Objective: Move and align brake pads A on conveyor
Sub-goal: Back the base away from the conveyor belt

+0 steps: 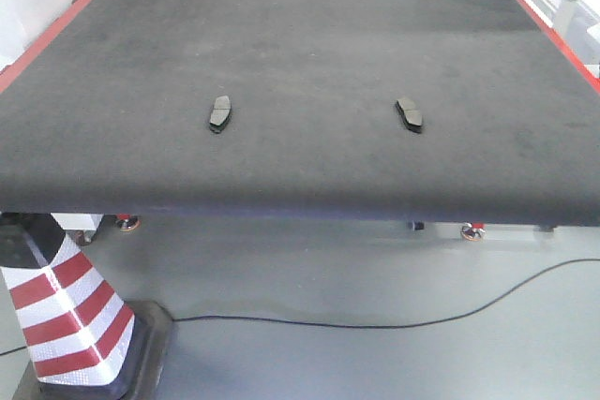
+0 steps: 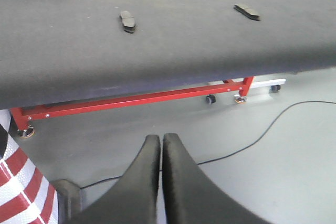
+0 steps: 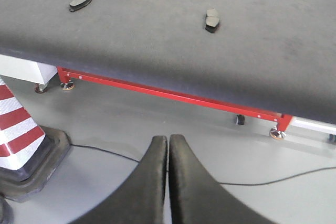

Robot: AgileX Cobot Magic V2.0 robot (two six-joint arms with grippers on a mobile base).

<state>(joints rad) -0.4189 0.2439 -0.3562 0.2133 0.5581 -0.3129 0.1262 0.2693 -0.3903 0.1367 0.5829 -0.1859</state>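
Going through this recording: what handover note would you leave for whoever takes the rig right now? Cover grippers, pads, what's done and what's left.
Left gripper: shut, empty, over the floor short of the belt edge.
Right gripper: likewise shut and empty, over the floor.
Pads: two in view on the conveyor, near its front edge and well apart: left pad and right pad. In the front view they are about level with each other but angled opposite ways.
Done: both lie on the belt; neither is held.
Left: turn them to match, probably one per arm. No other pads show.
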